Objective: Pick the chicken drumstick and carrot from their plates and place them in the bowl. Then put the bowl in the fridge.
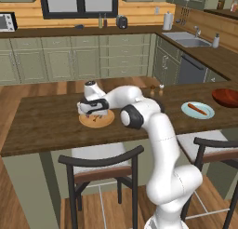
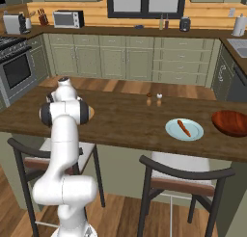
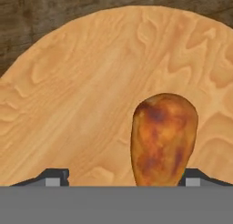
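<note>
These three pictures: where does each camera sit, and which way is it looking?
Left base view: behind the arm's left, looking forward and down at the dark wooden counter; white arm rises lower right.
Right base view: behind its right; arm lower left.
Hand view: looks along the fingers at the golden-brown chicken drumstick on the round tan wooden plate.
Both base views share the pale blue plate with the orange carrot.
</note>
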Motion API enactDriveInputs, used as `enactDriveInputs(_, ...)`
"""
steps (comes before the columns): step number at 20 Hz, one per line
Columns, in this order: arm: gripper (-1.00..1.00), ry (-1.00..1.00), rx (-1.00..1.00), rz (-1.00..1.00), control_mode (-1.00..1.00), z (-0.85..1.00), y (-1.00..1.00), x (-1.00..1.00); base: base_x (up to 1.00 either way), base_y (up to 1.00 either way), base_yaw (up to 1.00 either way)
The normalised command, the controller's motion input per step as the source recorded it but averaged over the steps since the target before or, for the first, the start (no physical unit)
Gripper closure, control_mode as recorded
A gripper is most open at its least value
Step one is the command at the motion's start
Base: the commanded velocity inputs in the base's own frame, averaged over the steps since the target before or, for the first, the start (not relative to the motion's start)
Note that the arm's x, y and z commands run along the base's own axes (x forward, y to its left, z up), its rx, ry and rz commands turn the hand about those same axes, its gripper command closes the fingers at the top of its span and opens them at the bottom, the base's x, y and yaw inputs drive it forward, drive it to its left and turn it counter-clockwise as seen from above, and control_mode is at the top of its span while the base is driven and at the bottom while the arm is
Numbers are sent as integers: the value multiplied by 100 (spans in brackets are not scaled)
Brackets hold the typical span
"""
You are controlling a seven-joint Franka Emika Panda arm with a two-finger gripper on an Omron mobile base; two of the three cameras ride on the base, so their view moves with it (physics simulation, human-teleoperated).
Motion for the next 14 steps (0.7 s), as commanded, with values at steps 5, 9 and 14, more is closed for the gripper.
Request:
enactDriveInputs(5,100,5,0,0,-100,-70,-17,-6,0,0,0)
enactDriveInputs(9,100,0,0,0,-100,-80,-36,-27,0,0,0)
enactDriveInputs(14,100,-4,3,0,-100,-66,-52,-59,0,0,0)
